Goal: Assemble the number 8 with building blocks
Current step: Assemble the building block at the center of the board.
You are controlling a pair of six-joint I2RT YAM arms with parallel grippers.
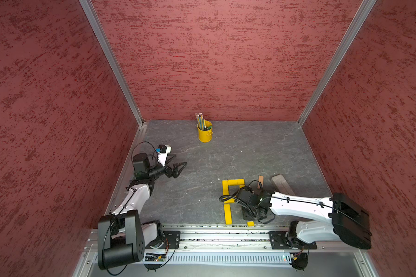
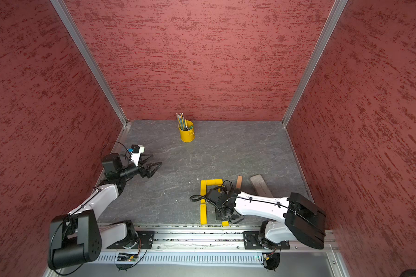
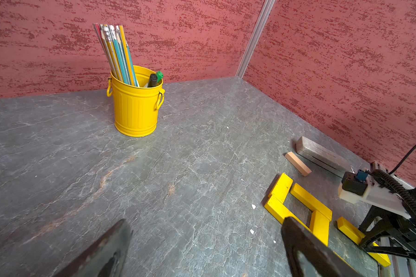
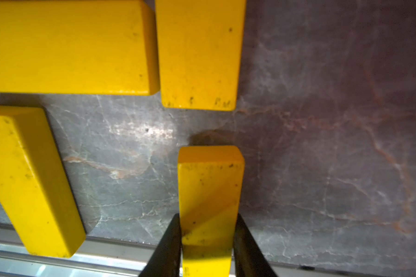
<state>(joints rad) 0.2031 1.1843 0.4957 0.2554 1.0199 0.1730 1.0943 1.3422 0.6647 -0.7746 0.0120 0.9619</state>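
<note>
Red-walled cell, grey marbled desk: the right pincer clamps a yellow plank near the desk's front edge. The plank's far end stops short of the half-built number 8, whose upper loop and lower left bar lie flat. The tan plank lies between that loop and a grey-brown slab. The left pincer hangs wide open, well apart.

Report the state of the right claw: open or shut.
Shut on a yellow plank. In the right wrist view the fingers of the right claw press against the plank's two long sides, no gap showing.
</note>
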